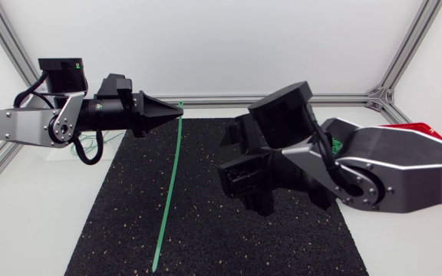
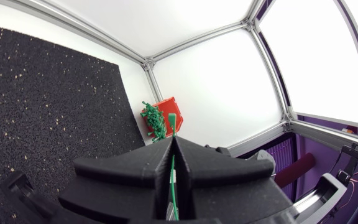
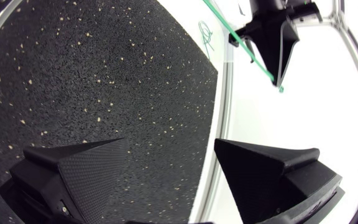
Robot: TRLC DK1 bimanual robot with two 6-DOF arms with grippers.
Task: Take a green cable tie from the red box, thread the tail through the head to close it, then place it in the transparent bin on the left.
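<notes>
My left gripper [image 1: 179, 112] is shut on the head end of a long green cable tie [image 1: 169, 184], which hangs straight down over the black mat, unthreaded. The left wrist view shows the tie [image 2: 173, 177] pinched between the closed fingers [image 2: 135, 171]. Ahead of them is the red box [image 2: 170, 109] with a clump of green ties [image 2: 154, 121]. My right gripper [image 1: 235, 159] hovers open and empty over the mat, to the right of the tie. From the right wrist view, the left gripper [image 3: 281, 78] and the tie [image 3: 248, 53] lie beyond my open right gripper [image 3: 173, 168].
The speckled black mat [image 1: 229, 230] covers the middle of the white table. The red box [image 1: 407, 127] is mostly hidden behind my right arm. Some green ties [image 1: 90, 142] lie left of the mat under my left arm. Aluminium frame posts [image 1: 390, 73] line the table's back edge.
</notes>
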